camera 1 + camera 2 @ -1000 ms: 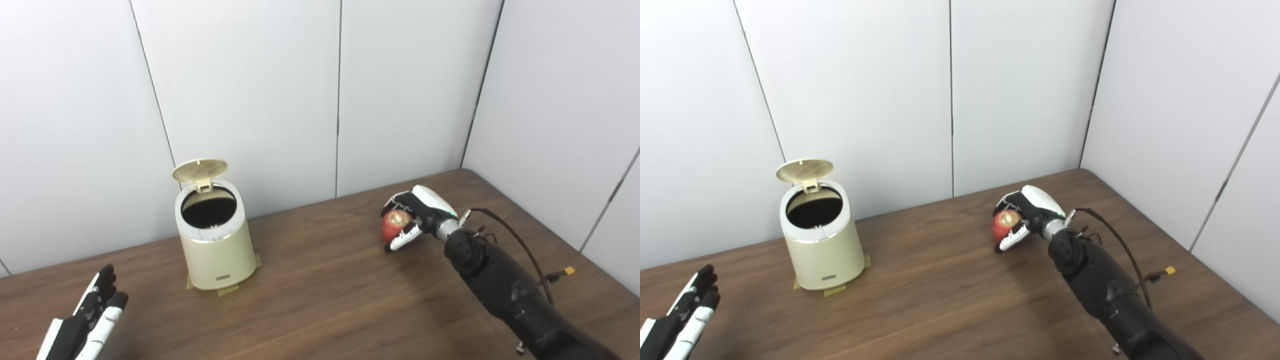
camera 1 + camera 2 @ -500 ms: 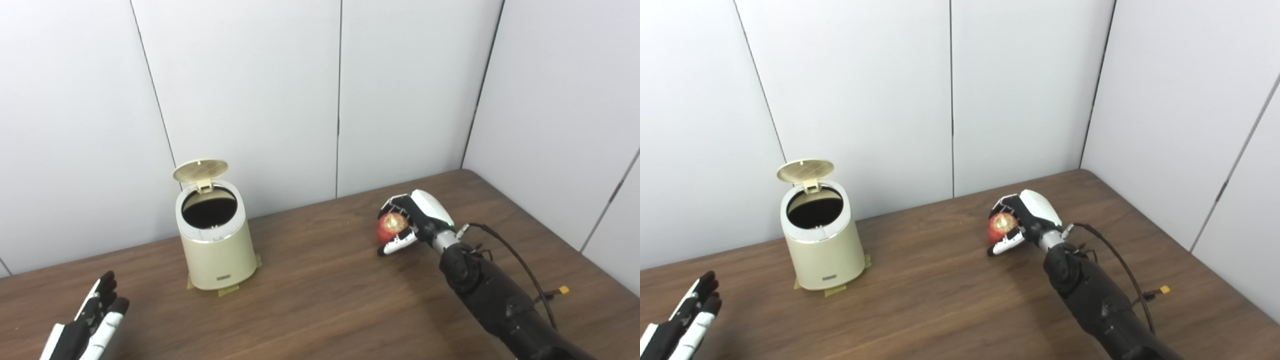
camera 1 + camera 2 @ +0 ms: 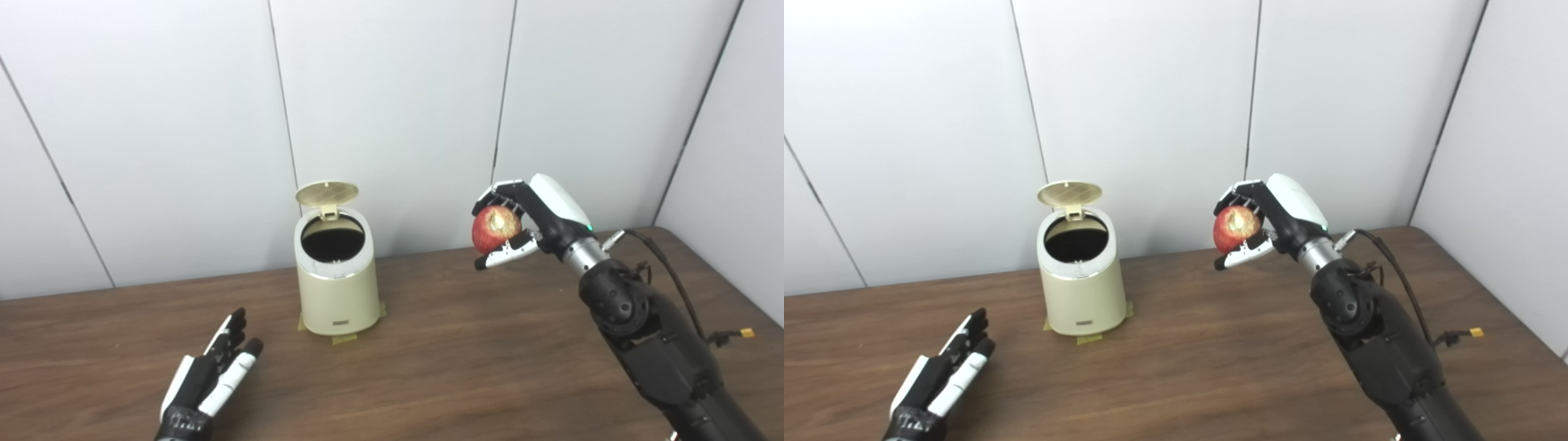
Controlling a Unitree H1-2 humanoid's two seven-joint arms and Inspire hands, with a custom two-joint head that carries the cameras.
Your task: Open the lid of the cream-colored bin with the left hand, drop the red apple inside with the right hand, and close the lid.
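Note:
The cream-colored bin [image 3: 337, 288] stands on the brown table [image 3: 429, 380] near the back wall, taped down at its base. Its round lid [image 3: 326, 192] is tipped up at the back, and the dark opening [image 3: 332, 244] shows. My right hand [image 3: 527, 220] is shut on the red apple [image 3: 493, 229] and holds it in the air, well above the table and to the right of the bin. My left hand [image 3: 211, 373] is held open and sideways above the table near the front left, apart from the bin.
White wall panels [image 3: 392, 110] stand close behind the bin and along the right side. A black cable with a small yellow connector [image 3: 746, 333] trails from my right arm over the table's right part.
The camera has shifted, so the bin sits more to the right in the picture. My right hand has lifted the apple off the table. The left hand stays open and low.

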